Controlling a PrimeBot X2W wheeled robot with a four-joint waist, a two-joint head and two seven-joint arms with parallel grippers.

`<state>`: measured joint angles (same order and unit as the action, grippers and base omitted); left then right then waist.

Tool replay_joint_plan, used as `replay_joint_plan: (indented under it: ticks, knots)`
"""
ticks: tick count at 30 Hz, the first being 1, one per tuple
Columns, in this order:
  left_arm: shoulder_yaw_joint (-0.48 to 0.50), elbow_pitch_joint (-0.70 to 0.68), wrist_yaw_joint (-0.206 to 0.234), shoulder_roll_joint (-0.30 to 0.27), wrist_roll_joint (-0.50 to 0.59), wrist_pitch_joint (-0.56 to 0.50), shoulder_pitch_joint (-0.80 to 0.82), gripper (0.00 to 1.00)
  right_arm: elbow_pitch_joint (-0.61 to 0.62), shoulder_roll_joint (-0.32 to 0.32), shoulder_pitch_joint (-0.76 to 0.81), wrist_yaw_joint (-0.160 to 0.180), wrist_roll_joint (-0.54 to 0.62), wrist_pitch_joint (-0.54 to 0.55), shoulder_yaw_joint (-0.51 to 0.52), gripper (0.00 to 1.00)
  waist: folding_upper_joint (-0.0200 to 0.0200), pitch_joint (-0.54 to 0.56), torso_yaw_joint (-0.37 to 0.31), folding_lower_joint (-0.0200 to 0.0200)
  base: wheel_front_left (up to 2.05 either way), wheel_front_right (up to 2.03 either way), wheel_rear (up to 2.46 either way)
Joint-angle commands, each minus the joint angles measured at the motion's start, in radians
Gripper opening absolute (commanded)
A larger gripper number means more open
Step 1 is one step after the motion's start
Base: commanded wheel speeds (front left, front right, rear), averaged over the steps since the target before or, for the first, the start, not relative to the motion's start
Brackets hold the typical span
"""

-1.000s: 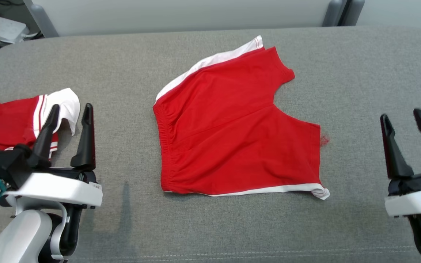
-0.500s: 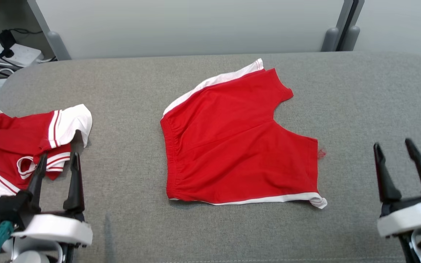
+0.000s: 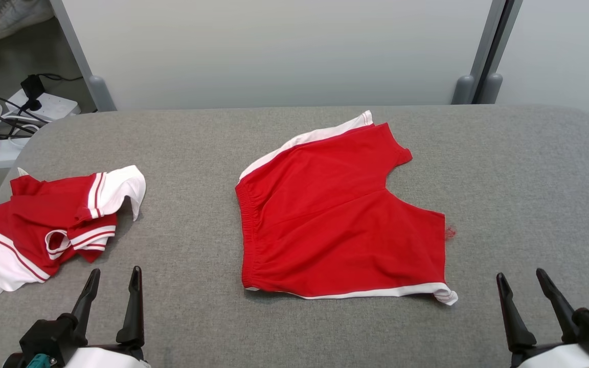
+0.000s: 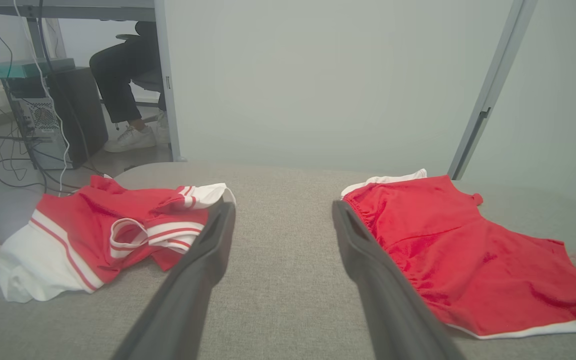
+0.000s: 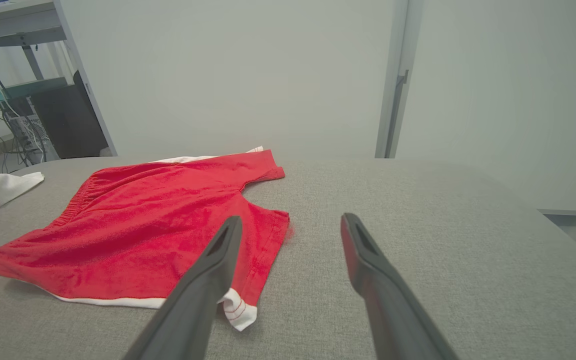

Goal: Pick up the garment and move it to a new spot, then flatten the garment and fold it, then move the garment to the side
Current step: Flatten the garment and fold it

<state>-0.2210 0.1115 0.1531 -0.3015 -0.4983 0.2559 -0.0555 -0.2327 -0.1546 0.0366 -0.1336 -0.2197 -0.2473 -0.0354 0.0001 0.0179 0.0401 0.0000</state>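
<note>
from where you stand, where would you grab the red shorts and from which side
Probably by the two near corners, coming in from the near edge: the left gripper on the near end of the gathered waistband, the right gripper on the white-trimmed hem corner, which curls slightly off the table. Elsewhere the red shorts lie flat, offering little to pinch.

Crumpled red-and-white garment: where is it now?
In the head view the crumpled red-and-white garment lies near the grey table's left edge, left of the flat red shorts and just beyond the open left gripper, apart from both.
</note>
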Motion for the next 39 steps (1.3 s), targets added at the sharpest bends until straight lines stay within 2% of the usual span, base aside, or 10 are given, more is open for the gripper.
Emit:
replay_joint_plan:
  ticks: [1,10,35,39]
  knots:
    - [0.046,-0.018,-0.008,-0.02,0.007,0.006,0.031,1.0,0.031,-0.016,-0.011,0.003,0.0,-0.013,-0.016,1.0,-0.0001,0.002,0.0,0.0,0.0,0.0,0.0]
    - [0.05,0.011,-0.034,-0.024,0.018,0.006,0.035,1.0,0.082,0.008,0.049,0.003,0.001,-0.013,-0.034,1.0,-0.0001,0.012,-0.002,0.0,0.0,0.0,0.0]
    - [0.028,0.036,-0.026,-0.028,0.012,-0.01,0.07,1.0,0.119,0.025,0.065,0.003,-0.005,0.015,-0.059,1.0,-0.0001,0.004,-0.009,0.0,0.0,0.0,0.0]
    - [-0.009,0.026,-0.045,-0.022,0.019,-0.031,0.094,1.0,0.115,0.02,0.058,0.003,-0.012,0.024,-0.063,1.0,-0.0001,-0.006,-0.008,0.0,0.0,0.0,0.0]
